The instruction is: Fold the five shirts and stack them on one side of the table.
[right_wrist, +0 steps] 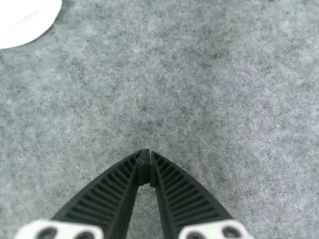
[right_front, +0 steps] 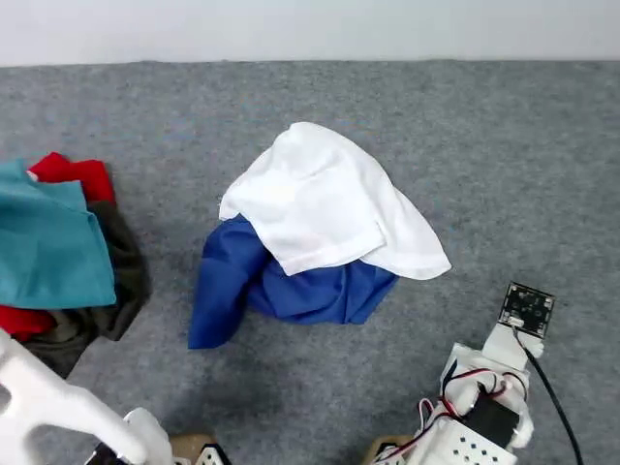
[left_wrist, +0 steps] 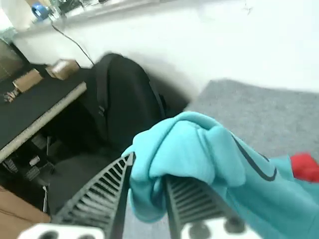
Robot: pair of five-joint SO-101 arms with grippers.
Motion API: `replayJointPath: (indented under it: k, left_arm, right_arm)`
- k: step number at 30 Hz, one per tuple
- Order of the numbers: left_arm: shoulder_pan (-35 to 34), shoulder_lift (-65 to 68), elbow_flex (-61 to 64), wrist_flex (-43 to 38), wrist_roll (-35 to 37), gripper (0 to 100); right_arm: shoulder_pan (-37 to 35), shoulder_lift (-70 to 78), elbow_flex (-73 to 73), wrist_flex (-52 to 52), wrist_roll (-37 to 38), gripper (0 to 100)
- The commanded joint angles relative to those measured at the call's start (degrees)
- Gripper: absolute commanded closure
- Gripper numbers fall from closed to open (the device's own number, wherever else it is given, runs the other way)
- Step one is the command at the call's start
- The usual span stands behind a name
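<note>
Cloth of the teal shirt (left_wrist: 199,149) sits bunched betw. the clamped jaws of the left gripper (left_wrist: 148,173), the rest trailing twd the red shirt (left_wrist: 305,167) at the table's (right_front: 484,145) left side, while the right gripper (right_wrist: 145,167), pinched closed on nothing, rests on the table nearer the white shirt (right_front: 325,203) atop the blue shirt (right_front: 291,289).

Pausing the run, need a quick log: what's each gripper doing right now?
Left gripper: closed on the teal shirt.
Right gripper: closed, holding nothing.

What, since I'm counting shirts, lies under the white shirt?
A crumpled blue cloth shirt lies under the white cloth shirt, showing at its near side; its covered part is hidden.
</note>
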Motion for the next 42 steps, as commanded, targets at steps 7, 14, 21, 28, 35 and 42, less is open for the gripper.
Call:
replayJointPath:
  k: [7,14,21,28,35,42]
  left_arm:
    - [-0.44,-2.64,7.69,-1.85,-6.68,72]
    - [2.37,-6.51,1.36,3.08,-8.44,72]
    - [24.00,-12.57,-0.57,20.31,-8.35,72]
    - [50.02,-11.52,9.63,23.91,-2.73,73]
    - [64.35,2.99,12.88,22.42,-2.73,73]
    - [70.24,19.34,10.33,12.92,-2.73,73]
  right_arm:
    - [0.66,-0.22,0.88,0.31,-0.62,98.8]
    - [0.66,-0.22,0.88,0.31,-0.62,98.8]
    - [0.66,-0.22,0.88,0.31,-0.62,98.8]
    - [0.66,-0.22,0.88,0.31,-0.62,98.8]
    - [0.66,-0.22,0.88,0.31,-0.62,98.8]
    - [0.66,-0.22,0.88,0.31,-0.62,98.8]
